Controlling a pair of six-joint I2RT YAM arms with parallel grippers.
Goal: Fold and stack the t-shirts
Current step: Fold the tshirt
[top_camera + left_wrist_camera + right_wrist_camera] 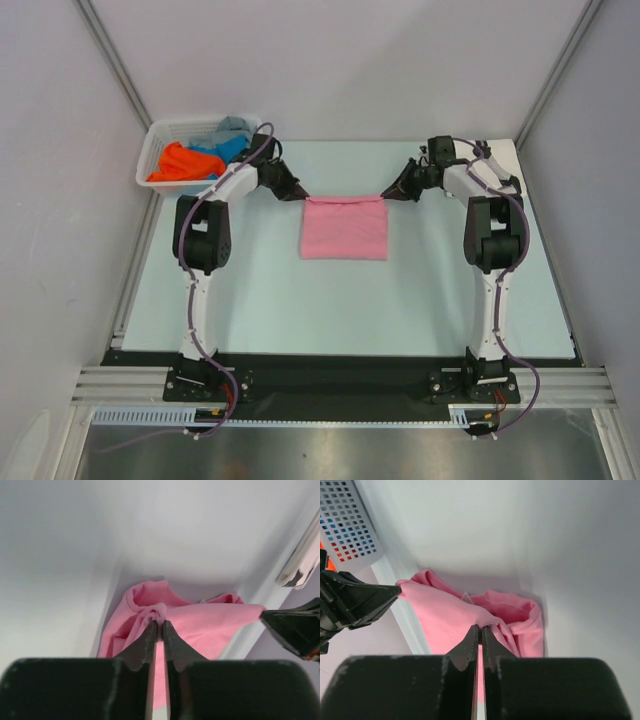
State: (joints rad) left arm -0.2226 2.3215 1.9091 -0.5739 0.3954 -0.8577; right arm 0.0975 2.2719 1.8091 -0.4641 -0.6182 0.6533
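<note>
A pink t-shirt (pixel 345 230) lies folded into a rectangle in the middle of the table, its far edge lifted between the two grippers. My left gripper (pixel 300 194) pinches the far left corner; in the left wrist view its tips (pixel 160 624) hold bunched pink cloth (pixel 200 625). At the far right corner my right gripper (pixel 388 194) does the same, and its tips (pixel 480 628) are shut on the pink t-shirt (pixel 450 615). Orange (pixel 180 162), blue (pixel 225 150) and grey (pixel 235 125) t-shirts lie piled in the basket.
A white lattice basket (pixel 160 150) stands at the table's far left corner, just behind the left arm; its wall (pixel 350 520) shows in the right wrist view. Pale walls close in the table at the back and on both sides.
</note>
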